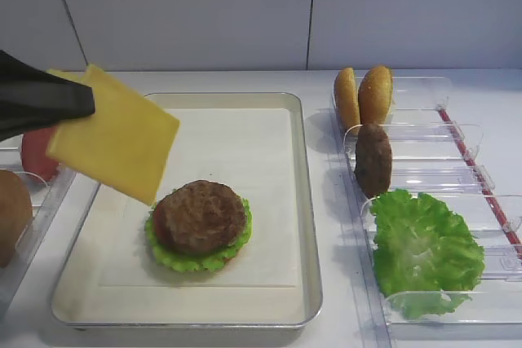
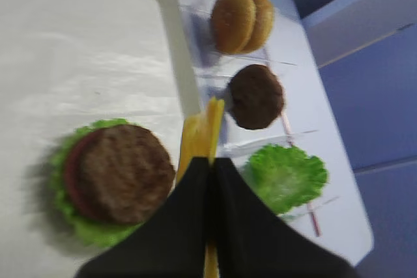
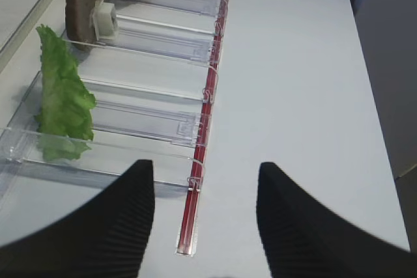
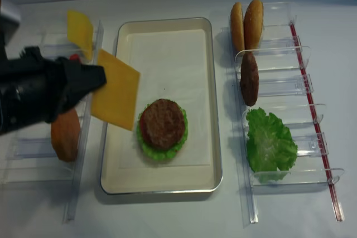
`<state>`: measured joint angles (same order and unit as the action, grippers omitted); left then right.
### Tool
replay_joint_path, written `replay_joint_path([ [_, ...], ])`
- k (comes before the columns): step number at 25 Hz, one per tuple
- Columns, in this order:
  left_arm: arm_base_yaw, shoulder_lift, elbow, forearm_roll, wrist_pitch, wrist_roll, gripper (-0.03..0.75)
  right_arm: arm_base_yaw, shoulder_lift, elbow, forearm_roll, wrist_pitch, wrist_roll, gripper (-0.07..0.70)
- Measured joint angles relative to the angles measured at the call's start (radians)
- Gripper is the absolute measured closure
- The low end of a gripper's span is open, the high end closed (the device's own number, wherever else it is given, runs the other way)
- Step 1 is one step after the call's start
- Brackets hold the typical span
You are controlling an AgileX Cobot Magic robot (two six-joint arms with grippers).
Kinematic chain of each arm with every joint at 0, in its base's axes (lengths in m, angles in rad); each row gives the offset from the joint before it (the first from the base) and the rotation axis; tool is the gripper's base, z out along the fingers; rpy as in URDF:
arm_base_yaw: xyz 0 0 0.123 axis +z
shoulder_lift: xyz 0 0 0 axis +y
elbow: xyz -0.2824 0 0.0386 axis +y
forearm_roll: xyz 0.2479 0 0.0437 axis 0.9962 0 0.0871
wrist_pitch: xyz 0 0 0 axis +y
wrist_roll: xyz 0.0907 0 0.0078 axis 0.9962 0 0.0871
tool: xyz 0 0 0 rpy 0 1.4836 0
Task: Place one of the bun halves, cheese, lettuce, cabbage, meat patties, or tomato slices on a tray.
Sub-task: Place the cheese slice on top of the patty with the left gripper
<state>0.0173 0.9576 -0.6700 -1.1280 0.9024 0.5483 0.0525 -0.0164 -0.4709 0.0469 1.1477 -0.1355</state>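
Note:
My left gripper [image 1: 88,104] is shut on one edge of the cheese [image 1: 122,140], a flat yellow-orange square. The slice hangs tilted in the air over the left rim of the cream tray [image 4: 215,110]. On the tray's white paper a meat patty [image 1: 200,216] lies on a red slice and a frilly lettuce leaf [image 1: 192,260], just right of the cheese's lower corner. In the left wrist view the cheese [image 2: 203,131] shows edge-on between the closed fingertips. My right gripper [image 3: 205,167] stands open and empty above the table, by the near end of the right bins.
Clear bins on the right hold two bun halves [image 1: 364,95], a patty [image 1: 373,159] on edge and lettuce [image 1: 424,250], with a red strip [image 3: 207,96] along their side. Left bins hold another cheese slice [image 4: 80,32], a bun half [image 4: 66,135] and a tomato slice [image 1: 39,152].

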Motion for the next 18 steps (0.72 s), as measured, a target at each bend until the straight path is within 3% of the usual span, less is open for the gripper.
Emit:
replay_joint_path([
  [6, 0.0, 0.0, 0.126, -0.383, 0.007, 0.18, 0.703, 0.0, 0.0, 0.0, 0.0, 0.0, 0.0, 0.225],
  [9, -0.022, 0.0, 0.17, -0.499, -0.014, 0.23, 0.703, 0.0, 0.0, 0.0, 0.0, 0.0, 0.0, 0.225],
  [18, -0.269, 0.148, 0.209, -0.619, -0.193, 0.327, 0.703, 0.0, 0.0, 0.0, 0.0, 0.0, 0.0, 0.225],
])
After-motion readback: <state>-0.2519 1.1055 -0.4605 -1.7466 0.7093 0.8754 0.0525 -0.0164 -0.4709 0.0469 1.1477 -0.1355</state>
